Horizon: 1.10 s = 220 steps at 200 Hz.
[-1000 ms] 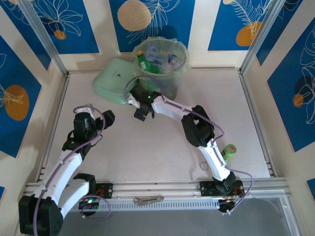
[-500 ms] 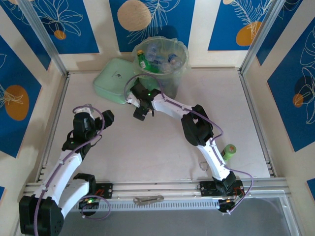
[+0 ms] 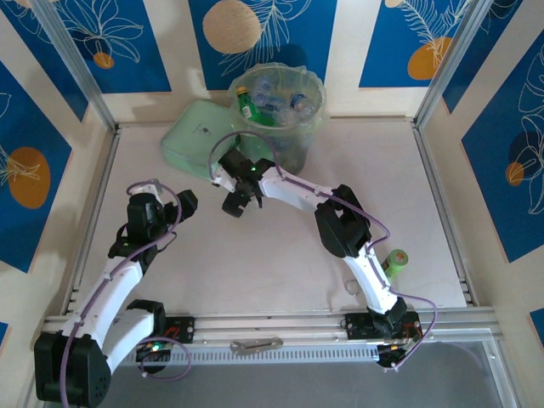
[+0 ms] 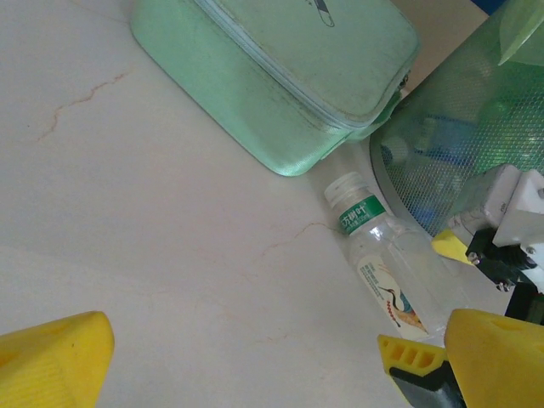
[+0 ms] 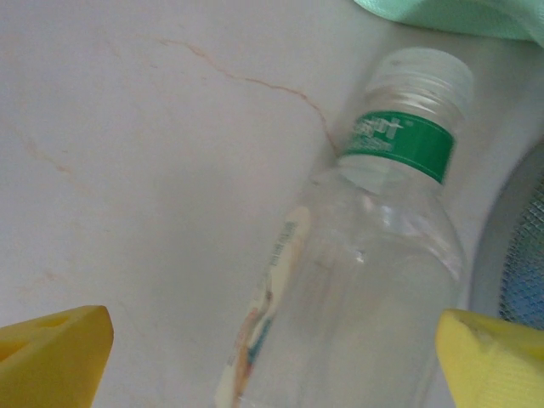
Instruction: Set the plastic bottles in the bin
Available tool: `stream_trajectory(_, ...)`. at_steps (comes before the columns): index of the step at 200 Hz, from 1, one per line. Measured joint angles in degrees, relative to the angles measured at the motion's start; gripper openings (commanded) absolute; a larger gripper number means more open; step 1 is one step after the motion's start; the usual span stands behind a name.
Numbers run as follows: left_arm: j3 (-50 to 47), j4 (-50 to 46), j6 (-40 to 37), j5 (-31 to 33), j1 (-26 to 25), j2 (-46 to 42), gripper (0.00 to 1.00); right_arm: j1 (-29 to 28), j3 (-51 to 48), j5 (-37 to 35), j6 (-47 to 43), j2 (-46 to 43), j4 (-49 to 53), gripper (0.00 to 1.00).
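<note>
The bin [image 3: 316,110], upper centre in the top view, holds many plastic bottles [image 3: 276,98]; the green zippered case lies just left of it. Between them one clear bottle [image 5: 374,255] lies on the tabletop [image 3: 255,255]. The right end effector [image 5: 274,323], open, straddles it: I judge the grasp comes next, lowering and closing carefully beside the bin wall. The left end effector [image 4: 246,340], open and empty, hangs aside.

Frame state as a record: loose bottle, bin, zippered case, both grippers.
loose bottle: clear, green label band, lying on the table between zippered case and bin
bin: upright, several bottles inside
zippered case: on table, left of bin
right gripper: open, loose bottle between its fingers, not closed on it
left gripper: open, empty, over bare table
</note>
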<state>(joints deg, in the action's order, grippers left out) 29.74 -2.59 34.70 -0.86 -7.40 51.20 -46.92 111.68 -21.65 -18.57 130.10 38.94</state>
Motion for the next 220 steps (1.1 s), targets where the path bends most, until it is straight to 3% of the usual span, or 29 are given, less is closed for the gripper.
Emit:
stream_trajectory(40,0.0,0.2,0.0,-0.4,0.1,0.0,0.99,0.5,3.5,-6.9,2.9,2.7,1.1,0.98)
stream_trajectory(90,0.0,0.2,0.0,-0.6,0.2,0.0,0.99,0.9,3.7,-7.9,7.0,5.2,3.7,0.96)
stream_trajectory(186,0.0,0.1,0.4,-0.6,0.4,-0.6,0.99,0.8,3.7,-5.0,11.1,6.1,4.3,0.66)
stream_trajectory(220,0.0,0.0,0.4,-0.6,0.4,-0.9,0.99,0.6,1.1,-3.5,11.1,4.5,2.6,0.61)
